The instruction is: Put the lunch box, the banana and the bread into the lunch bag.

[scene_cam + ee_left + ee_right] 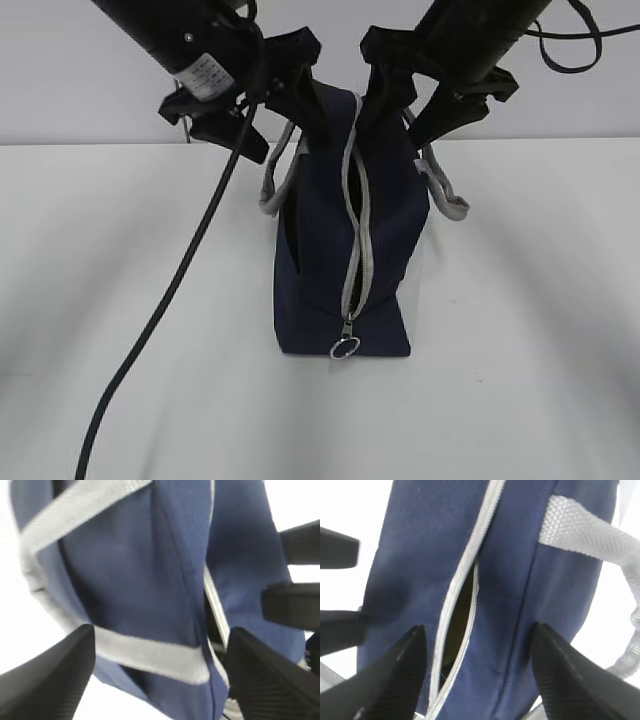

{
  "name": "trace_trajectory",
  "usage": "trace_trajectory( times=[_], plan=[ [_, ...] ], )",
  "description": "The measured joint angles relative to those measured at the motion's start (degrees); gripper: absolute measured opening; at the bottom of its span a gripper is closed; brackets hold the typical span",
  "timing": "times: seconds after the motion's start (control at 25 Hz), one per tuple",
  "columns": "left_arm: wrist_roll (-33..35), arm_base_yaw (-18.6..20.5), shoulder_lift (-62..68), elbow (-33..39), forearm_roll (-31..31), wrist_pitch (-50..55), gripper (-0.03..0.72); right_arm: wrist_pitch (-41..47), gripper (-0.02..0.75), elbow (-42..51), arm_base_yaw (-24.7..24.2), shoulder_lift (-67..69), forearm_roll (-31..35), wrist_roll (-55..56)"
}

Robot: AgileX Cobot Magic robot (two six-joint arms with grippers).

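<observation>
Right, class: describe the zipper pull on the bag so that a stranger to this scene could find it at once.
On the white table stands one navy lunch bag, with a gripper at each side of its top. A grey zipper runs down its middle toward the camera. At its lower end hangs the pull ring: the only round metal thing there, unlike the flat grey handles.

The navy lunch bag point(335, 250) stands upright on the table, its grey zipper partly open.
</observation>
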Motion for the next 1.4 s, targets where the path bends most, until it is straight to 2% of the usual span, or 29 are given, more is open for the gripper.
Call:
trace_trajectory(
  times=[0.2, 0.52, 0.8, 0.92, 1.08, 1.2, 1.4],
  plan=[
    [0.0, 0.0, -4.12, -0.02, 4.93, 0.33, 0.529, 0.0, 0.508, 0.0, 0.0, -3.45, -3.93, 3.59],
    [0.0, 0.0, -7.59, -0.13, 6.95, 2.26, 0.526, -0.09, 0.522, 1.42, 0.0, -9.06, -6.86, 5.89],
    [0.0, -0.11, -11.71, 0.48, 8.18, 2.89, 0.521, -10.35, 0.518, 15.5, 0.0, -20.17, -6.88, 5.89],
    [0.0, -0.17, -14.74, 4.78, 8.18, 1.26, 0.52, -16.14, 0.518, 23.77, 0.0, -25.41, -6.88, 4.85],
    [0.06, -0.86, -19.01, 14.84, 8.3, -2.43, 0.519, -23.81, 0.517, 35.3, 0.0, -32.01, -4.5, -0.69],
    [1.25, -1.34, -22.77, 22.02, 8.3, -5.0, 0.519, -28.87, 0.517, 43.62, 0.0, -36.32, -0.64, -6.93],
    [3.45, -1.45, -28.62, 28.75, 8.3, -7.59, 0.516, -35.65, 0.517, 55.79, 0.0, -41.31, 8.57, -19.82]
  ],
)
